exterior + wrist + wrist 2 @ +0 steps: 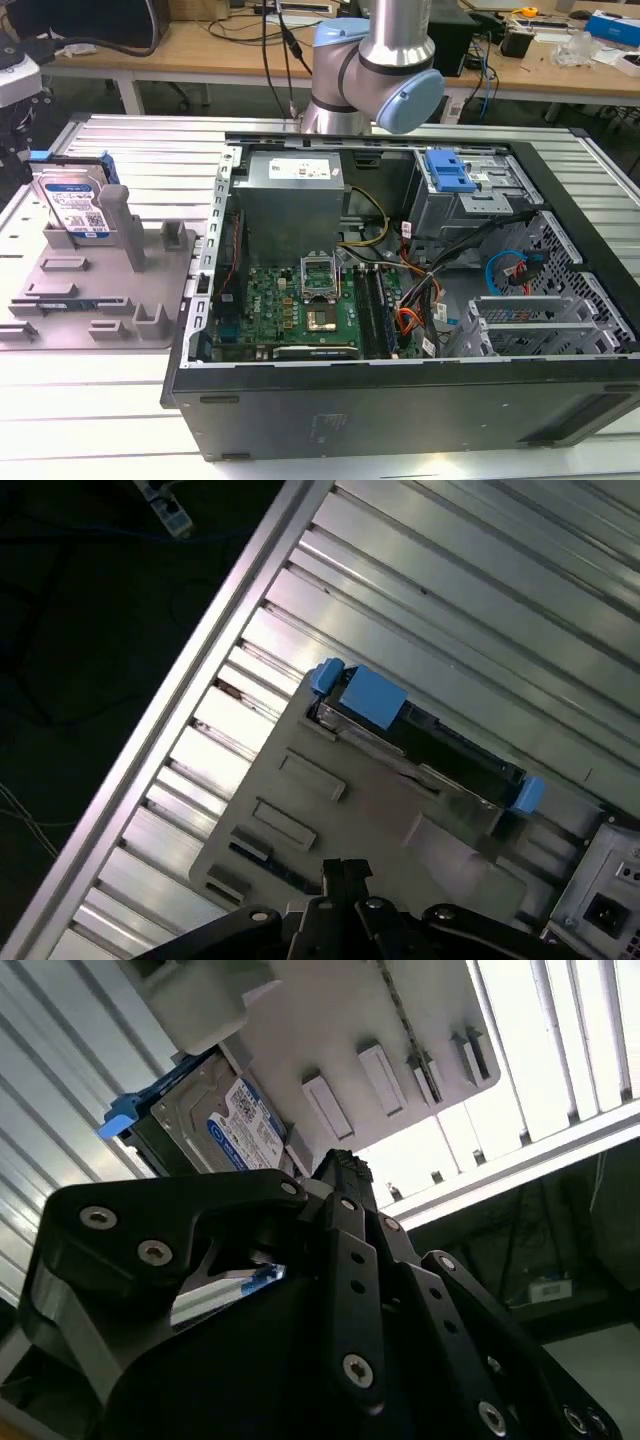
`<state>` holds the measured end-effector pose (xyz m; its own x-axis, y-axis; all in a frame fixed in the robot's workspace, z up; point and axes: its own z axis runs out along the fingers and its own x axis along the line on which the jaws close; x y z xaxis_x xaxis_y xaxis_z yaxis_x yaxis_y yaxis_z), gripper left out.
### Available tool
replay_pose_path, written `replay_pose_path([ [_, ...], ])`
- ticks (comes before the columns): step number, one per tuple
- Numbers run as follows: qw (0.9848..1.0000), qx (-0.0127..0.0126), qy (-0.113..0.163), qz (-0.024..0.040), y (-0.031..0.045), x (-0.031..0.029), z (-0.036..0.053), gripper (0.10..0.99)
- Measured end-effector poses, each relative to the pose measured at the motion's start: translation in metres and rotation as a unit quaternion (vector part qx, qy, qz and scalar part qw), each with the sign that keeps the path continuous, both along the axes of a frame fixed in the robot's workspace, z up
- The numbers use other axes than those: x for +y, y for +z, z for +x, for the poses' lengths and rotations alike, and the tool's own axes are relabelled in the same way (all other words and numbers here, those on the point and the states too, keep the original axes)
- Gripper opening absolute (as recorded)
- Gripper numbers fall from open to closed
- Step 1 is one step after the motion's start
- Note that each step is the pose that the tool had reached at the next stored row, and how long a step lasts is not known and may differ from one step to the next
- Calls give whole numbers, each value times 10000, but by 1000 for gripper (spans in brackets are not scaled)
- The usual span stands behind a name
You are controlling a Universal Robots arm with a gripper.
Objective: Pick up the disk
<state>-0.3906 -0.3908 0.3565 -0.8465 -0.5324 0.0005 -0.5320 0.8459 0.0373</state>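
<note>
At the exterior view's left, the disk (75, 205) stands on edge in a slot of the grey fixture tray (100, 300) on the ribbed metal bench (140, 150), beside the open computer case (400, 300). In both wrist views the end effector (345, 868) hovers above the tray, apart from the disk (430, 745). Its tips seem drawn together on nothing, though the angle is awkward. As I judge it, the pick-up is not yet done: the disk is neither grasped nor lifted.
</note>
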Motion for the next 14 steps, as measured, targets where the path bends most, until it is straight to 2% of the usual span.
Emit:
replay_pose_path([
  [2,9991,0,425,0,0,0,0,106],
  [4,9982,0,594,0,0,0,0,114],
  [5,9973,0,738,0,0,0,0,169],
  [7,9955,0,952,-1,0,0,0,169],
  [9,9936,0,1129,-1,-1,0,0,298],
  [11,9909,0,1345,-2,-2,0,0,416],
  [12,9894,0,1450,-4,-3,0,0,416],
  [13,9881,0,1536,-6,-4,0,0,482],
  [14,9858,1,1682,-9,-5,0,0,482],
])
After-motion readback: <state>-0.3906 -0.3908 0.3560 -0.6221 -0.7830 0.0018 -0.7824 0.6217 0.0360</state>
